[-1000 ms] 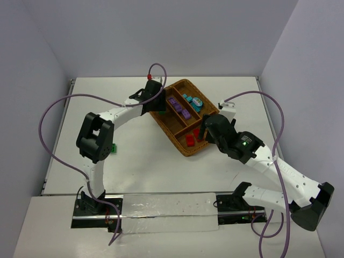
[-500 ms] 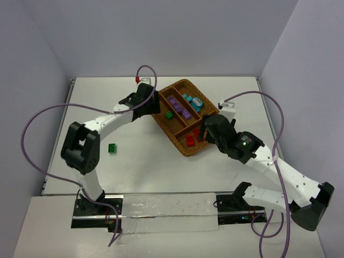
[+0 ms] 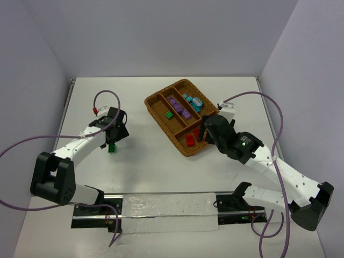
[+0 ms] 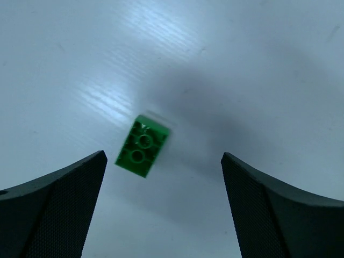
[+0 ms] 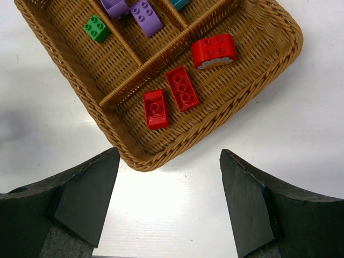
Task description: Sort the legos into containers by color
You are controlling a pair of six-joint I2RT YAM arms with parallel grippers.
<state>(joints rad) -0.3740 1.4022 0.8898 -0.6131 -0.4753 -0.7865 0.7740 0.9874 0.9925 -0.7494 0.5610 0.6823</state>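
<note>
Green brick (image 4: 142,146) now lies beneath the retreated left claw (image 4: 163,161).

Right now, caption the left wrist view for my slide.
Open left gripper poised above a lone green lego lying on the white table.

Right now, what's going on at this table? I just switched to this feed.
The lego sort looks nearly done. The left gripper is open and hovers over the loose green brick, the only one in view on the table, not yet gripped. The right gripper is open and empty above the near end of the wicker tray. In the tray, three red bricks lie in the crosswise compartment; the sorted green brick, purple bricks and teal bricks each have a long one.
</note>
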